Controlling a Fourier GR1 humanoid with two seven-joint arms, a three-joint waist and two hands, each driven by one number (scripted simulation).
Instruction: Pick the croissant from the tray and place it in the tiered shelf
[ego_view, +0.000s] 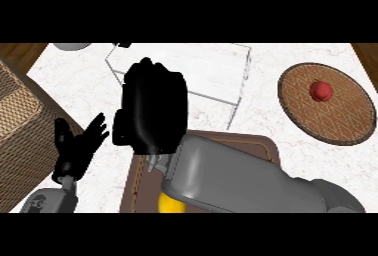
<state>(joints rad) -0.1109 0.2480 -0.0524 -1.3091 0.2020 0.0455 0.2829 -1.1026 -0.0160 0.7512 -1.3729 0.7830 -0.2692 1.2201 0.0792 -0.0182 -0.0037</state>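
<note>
White marble counter (310, 155) fills the head view. Over the clear wire-framed tiered shelf (221, 75) hangs the right hand (151, 107), a curled dark mass; whether it holds the croissant cannot be told. The left hand (77, 145) rests open at lower left. A brown tray (255, 142) lies below, and a round woven plate (328, 105) bearing a red fruit (321, 90) sits right.

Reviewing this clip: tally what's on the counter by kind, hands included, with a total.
Robot hand: 2, left and right
Brown tray: 1
Clear tiered shelf: 1
Round woven plate: 1
Red item on that plate: 1
Yellow item, mostly hidden: 1
Wicker basket: 1
Grey round item: 1
Total: 9
</note>
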